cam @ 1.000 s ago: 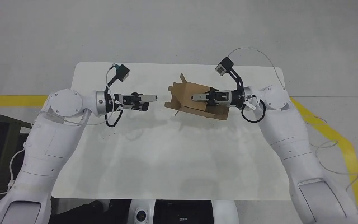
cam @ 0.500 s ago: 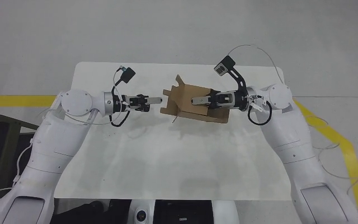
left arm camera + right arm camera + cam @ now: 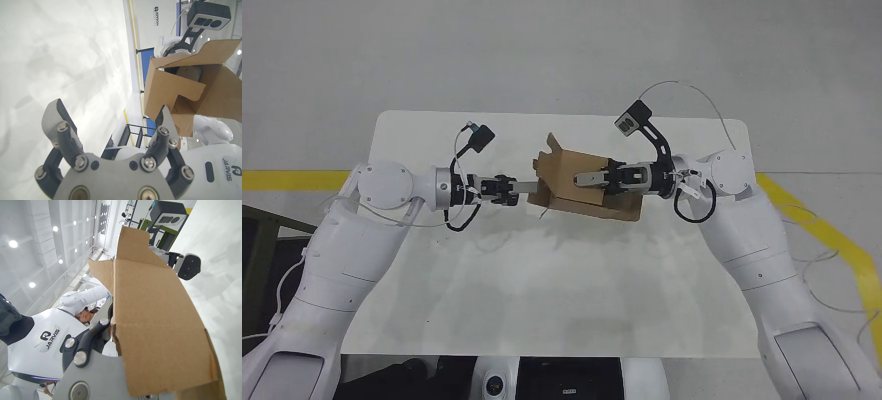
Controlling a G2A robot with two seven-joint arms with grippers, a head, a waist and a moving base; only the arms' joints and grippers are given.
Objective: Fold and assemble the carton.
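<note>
**Two grippers meet at a half-formed carton over the bench**

On the left, the left gripper (image 3: 525,186) lies level above the white bench (image 3: 442,300). Its fingers are spread wide and hold nothing. One fingertip (image 3: 164,113) is touching, or just beside, the edge of a loose end flap (image 3: 170,91).

In the middle is the brown carton (image 3: 564,168), opened into a rough tube. It is held on its side with its open end toward the left gripper and its flaps splayed outward. It is held well above the bench.

On the right, the right gripper (image 3: 582,179) reaches along the carton's upper wall. It appears closed on that wall, which runs between its fingers.

The carton looks like thin corrugated card. It is probably light, stiff across its panels, and ready to bend only along its scored lines. A hard pinch could dent it. The best hold for the free gripper is probably a flap's outer edge, pressing near the crease so the flap folds inward.
</note>
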